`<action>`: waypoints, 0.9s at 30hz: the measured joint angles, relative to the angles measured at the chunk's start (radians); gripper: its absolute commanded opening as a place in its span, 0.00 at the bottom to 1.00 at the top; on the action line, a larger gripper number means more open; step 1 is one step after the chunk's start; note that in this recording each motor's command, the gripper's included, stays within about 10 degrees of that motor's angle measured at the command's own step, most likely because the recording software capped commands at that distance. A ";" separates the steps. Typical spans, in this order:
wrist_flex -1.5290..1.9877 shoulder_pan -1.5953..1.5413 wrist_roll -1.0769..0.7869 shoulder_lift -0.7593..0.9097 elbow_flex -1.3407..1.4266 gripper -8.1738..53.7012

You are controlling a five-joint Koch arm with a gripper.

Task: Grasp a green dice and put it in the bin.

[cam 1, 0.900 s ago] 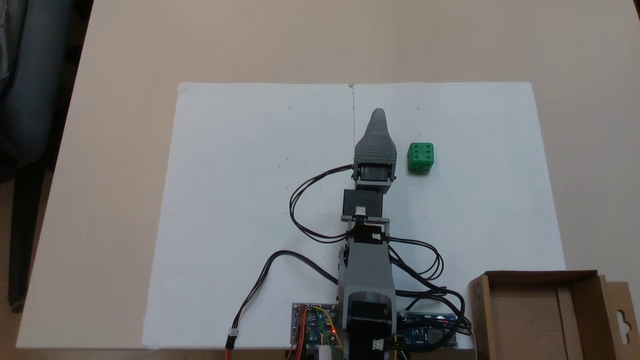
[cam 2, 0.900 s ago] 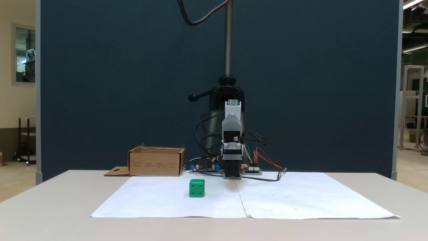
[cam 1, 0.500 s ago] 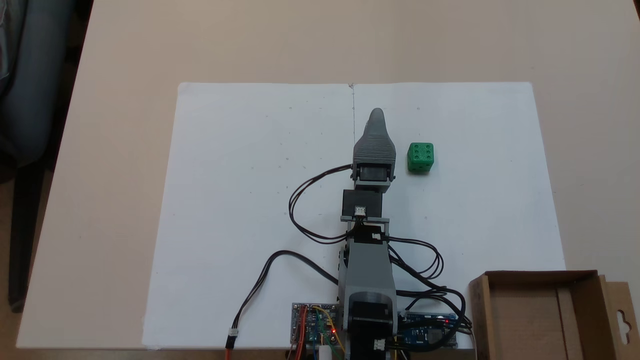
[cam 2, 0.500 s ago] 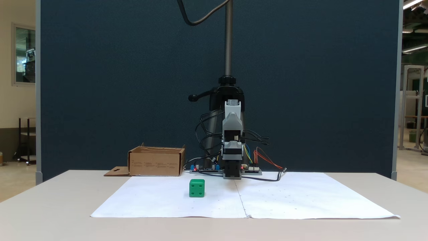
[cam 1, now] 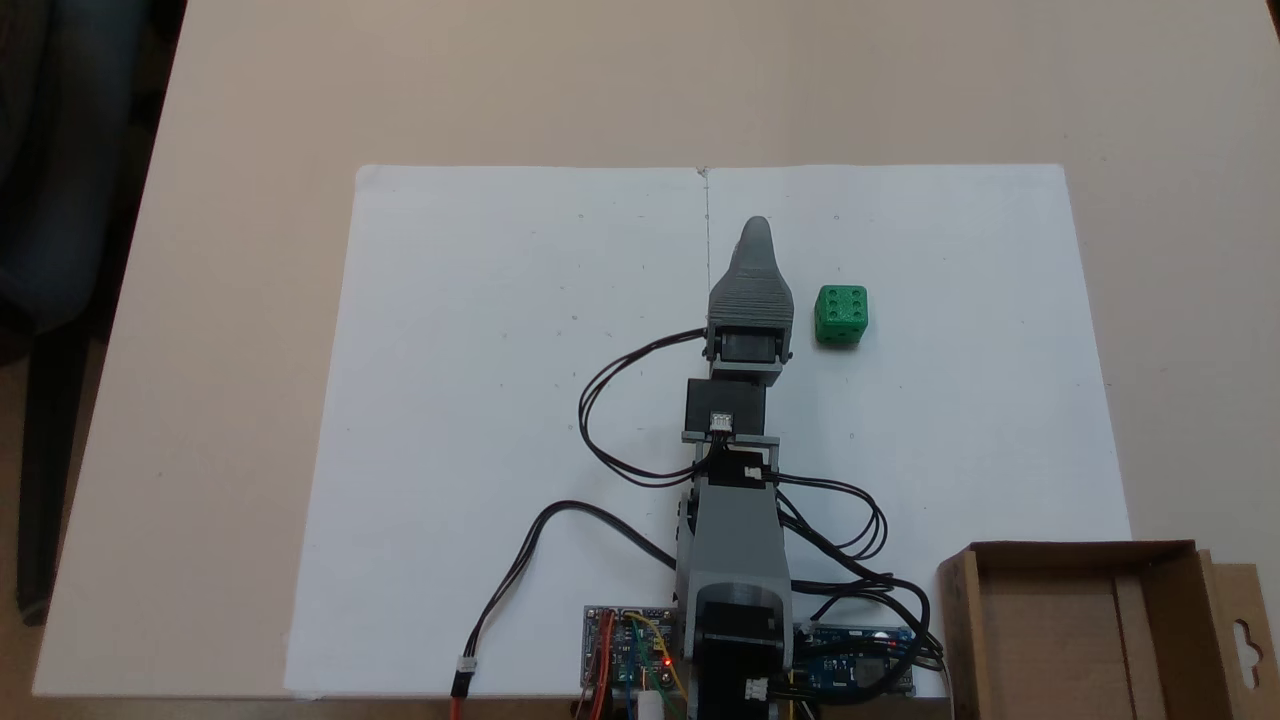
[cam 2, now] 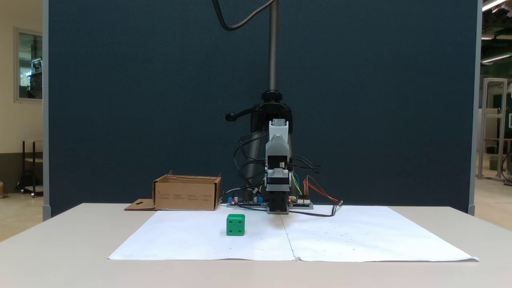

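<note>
You are working at a big tan table (cam 1: 250,300), and it is holding everything up. On it, white paper sheets (cam 1: 500,350) are lying flat, most likely so the small things are easy to see against them.

Your arm (cam 1: 735,540) is sitting at the near edge of the table in the view from above, and it is reaching straight out over the middle seam of the paper. Black wires (cam 1: 610,420) are looping out beside it, loose enough to let it bend.

The bin (cam 1: 1150,560) is sitting at the lower right corner in the view from above, close to the arm's base, so the carry is going to be short. It is open on top, with nothing showing inside. Its flap (cam 1: 1240,630) is sticking out to the side.

The gripper (cam 1: 755,235) is pointing away from the base and holding nothing. From above, one jaw is hiding the other, so I cannot tell if it is spread or pinched.

The green dice (cam 1: 841,314) is sitting flat on the paper, just to the right of the gripper in that view, not touching it. Six pips are facing up. You are going to need to swing right and come down over it.
</note>
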 measured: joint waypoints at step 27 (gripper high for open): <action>0.000 0.003 0.000 0.000 0.000 0.80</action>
